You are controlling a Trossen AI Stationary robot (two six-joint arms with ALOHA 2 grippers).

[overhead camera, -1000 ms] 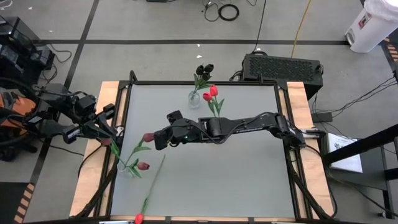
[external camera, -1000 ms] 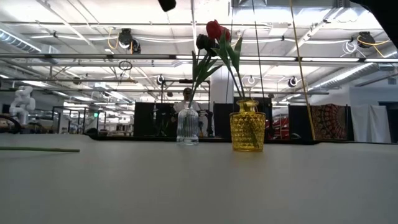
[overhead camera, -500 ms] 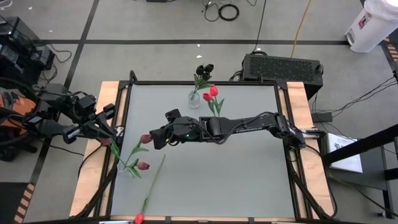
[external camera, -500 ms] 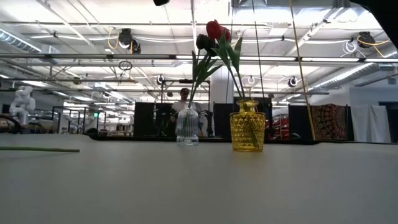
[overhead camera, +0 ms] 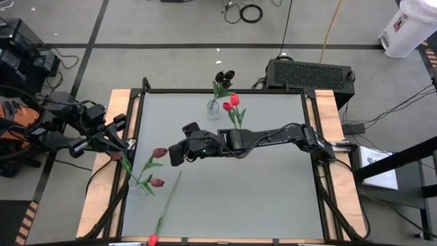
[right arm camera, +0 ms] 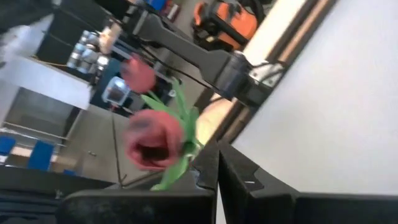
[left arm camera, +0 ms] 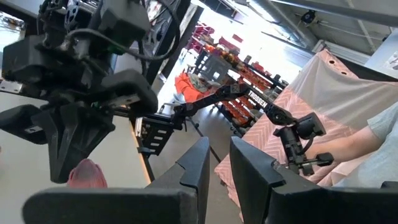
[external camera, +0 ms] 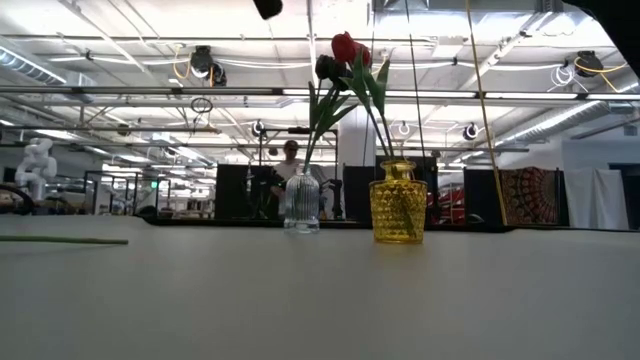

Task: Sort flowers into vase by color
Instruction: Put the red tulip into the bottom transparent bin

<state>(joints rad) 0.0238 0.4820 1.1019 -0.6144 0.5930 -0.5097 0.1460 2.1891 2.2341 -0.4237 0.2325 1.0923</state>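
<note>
My right gripper (overhead camera: 169, 154) reaches over the table's left half, shut beside a maroon tulip head (overhead camera: 160, 152). That tulip's stem slants down to a small clear vase (overhead camera: 134, 182) at the left edge. A second maroon head (overhead camera: 158, 182) leans out there. A clear vase (overhead camera: 214, 108) at the far edge holds dark tulips (overhead camera: 224, 76). A yellow vase (external camera: 398, 205) holds red tulips (overhead camera: 233, 102). One red tulip (overhead camera: 167, 198) lies flat near the front. My left gripper (overhead camera: 124, 145) waits at the left edge, its fingers (left arm camera: 196, 168) slightly apart with nothing between them. My right gripper is shut on nothing, just beside the maroon tulip's head. The fingers come from the table's right, slanting slightly down. The head (right arm camera: 154, 140) stands clear of the table, the stem trailing down toward the left edge.
The right arm (overhead camera: 273, 137) stretches across the table's middle, above where the yellow vase stands. Wooden side rails (overhead camera: 331, 137) border the grey top. A black box (overhead camera: 311, 74) sits beyond the far right corner. A person shows far off in the room (external camera: 291, 150).
</note>
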